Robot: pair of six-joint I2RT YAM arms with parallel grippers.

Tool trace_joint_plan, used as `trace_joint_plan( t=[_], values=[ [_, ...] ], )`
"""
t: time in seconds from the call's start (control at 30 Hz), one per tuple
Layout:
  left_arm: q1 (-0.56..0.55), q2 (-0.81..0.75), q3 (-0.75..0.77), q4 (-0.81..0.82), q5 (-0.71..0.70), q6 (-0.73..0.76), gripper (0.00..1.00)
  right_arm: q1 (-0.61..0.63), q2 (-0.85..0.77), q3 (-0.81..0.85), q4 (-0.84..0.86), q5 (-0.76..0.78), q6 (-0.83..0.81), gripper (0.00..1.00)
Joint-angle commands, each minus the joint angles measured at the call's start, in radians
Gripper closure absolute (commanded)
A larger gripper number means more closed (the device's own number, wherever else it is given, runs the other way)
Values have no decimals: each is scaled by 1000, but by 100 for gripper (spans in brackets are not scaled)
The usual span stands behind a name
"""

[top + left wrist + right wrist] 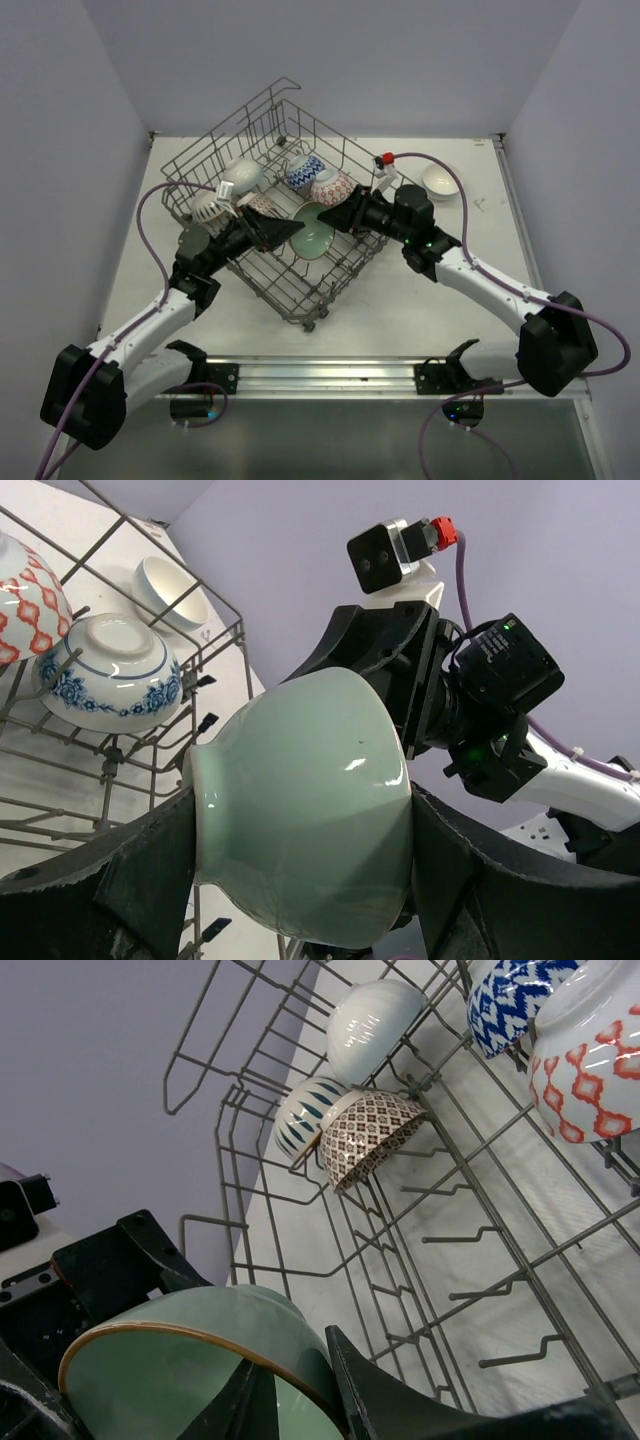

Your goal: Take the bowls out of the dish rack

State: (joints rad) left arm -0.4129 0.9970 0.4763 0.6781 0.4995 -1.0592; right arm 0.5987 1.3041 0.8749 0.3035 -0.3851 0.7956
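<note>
Glazed mint bowl [310,800]: slick, fragile, grip rim | left hand [292,231] clamps it | right hand [334,222] astride rim, hold unclear

The mint-green bowl [310,800] is glazed ceramic, glossy and smooth (highlights sit on its side), with a bare tan rim. My left fingers [110,890] are matt black plastic, slightly grainy. The dish rack [305,300] is thin grey metal wire, dull; the table [400,312] under it is matt white.
</note>
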Motion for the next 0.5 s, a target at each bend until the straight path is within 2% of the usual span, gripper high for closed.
trace_joint_plan(
  t=[0.0,0.03,0.13,0.3,0.4,0.43,0.47],
  values=[
    [-24,8,25,207,53,-45,98,38,7,35,-14,12,-12,69],
    [-27,8,27,209,54,-50,97,44,7,35,-20,26,-16,69],
    [-32,14,42,207,63,-50,93,50,11,42,-56,41,-42,80],
    [-32,8,103,62,59,37,84,50,-14,44,-92,60,-64,100],
    [-32,8,127,-47,44,77,65,50,-34,47,-127,84,-79,100],
    [-32,6,140,-72,30,114,54,52,-37,49,-141,91,-84,100],
    [-32,8,146,-121,22,132,51,50,-40,49,-148,103,-90,100]
  ],
)
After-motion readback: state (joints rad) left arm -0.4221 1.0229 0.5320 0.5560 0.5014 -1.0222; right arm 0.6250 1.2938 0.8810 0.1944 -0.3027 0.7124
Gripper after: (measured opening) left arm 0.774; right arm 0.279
